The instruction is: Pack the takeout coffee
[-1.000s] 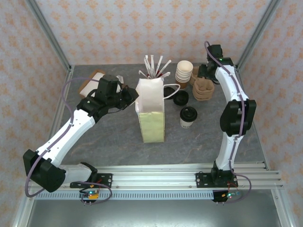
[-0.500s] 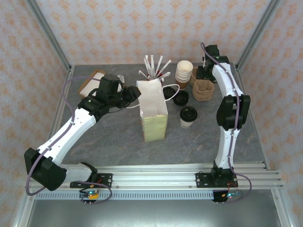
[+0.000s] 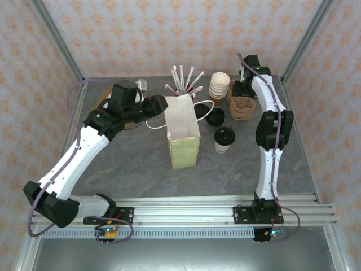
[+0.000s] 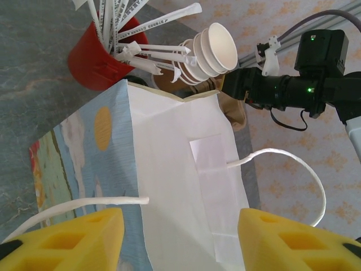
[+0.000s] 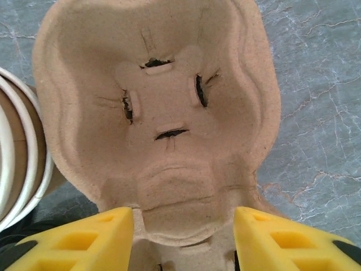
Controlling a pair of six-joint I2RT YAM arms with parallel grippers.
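Grey marbled table (image 3: 135, 169), two arms bolted at near edge. Left arm (image 3: 84, 147) reaches in toward table centre; right arm (image 3: 271, 130) stands tall and reaches to far right corner. White paper bag (image 3: 183, 130) upright at centre, mouth open, yellow-green side panel facing the near edge. Left wrist view: bag (image 4: 180, 186) interior is white, outer face printed blue with an orange disc, white cord handle (image 4: 304, 180) looping off the far wall. Left gripper (image 3: 161, 104) sits at the bag's left top edge; its yellow fingers (image 4: 73, 237) are spread wide, the bag mouth between them, nothing clamped. Stack of brown pulp cup carriers (image 3: 242, 107) at far right, directly under the right gripper (image 3: 243, 84). Right wrist view: gripper (image 5: 183, 237) fingers spread wide, near lobe of the top carrier (image 5: 163, 113) lying between them; contact cannot be judged. Stack of lidless cream cups (image 3: 219, 87) just left of the carriers. Red cup of white straws (image 4: 98, 62) directly behind the bag. Takeout coffee (image 3: 224, 139) stands upright on the table just right of the bag, black lid on, outside the bag, clear of both grippers. Loose black lid (image 3: 215, 117) lies between the coffee and the cup stack.
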